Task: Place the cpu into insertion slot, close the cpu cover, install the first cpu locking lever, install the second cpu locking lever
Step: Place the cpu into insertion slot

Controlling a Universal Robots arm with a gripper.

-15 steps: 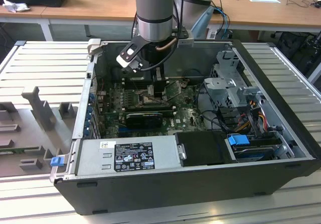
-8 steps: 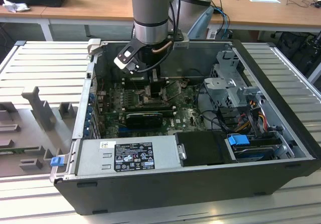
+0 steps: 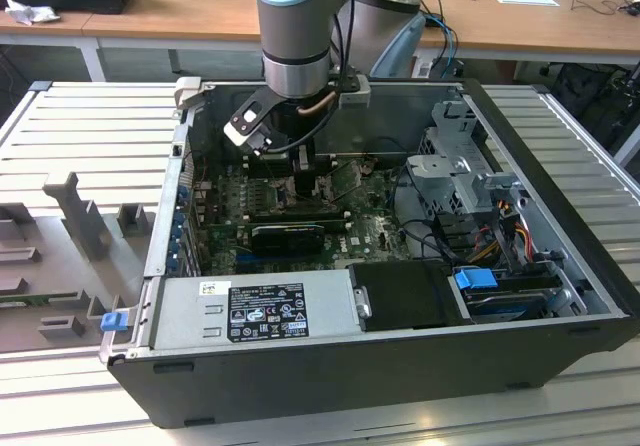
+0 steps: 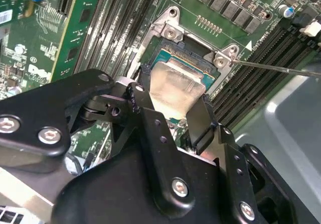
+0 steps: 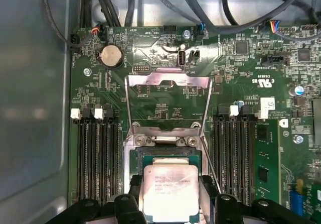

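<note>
Gripper (image 4: 171,101) is clamping one cpu (image 5: 170,191) by opposite edges | cpu is facing metal-top up over one insertion slot (image 5: 146,157) | one cpu cover (image 5: 168,78) is standing open

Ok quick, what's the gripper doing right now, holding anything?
The gripper is closed on the cpu, at the insertion slot.

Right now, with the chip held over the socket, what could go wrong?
The pincer grips the cpu partly over the insertion slot, seemingly off-centre; lowering it so may damage the contacts. The cpu cover stands raised close beside the slot; it could drop or be knocked by the pincer. The thin metal rod nearby may snag.
</note>
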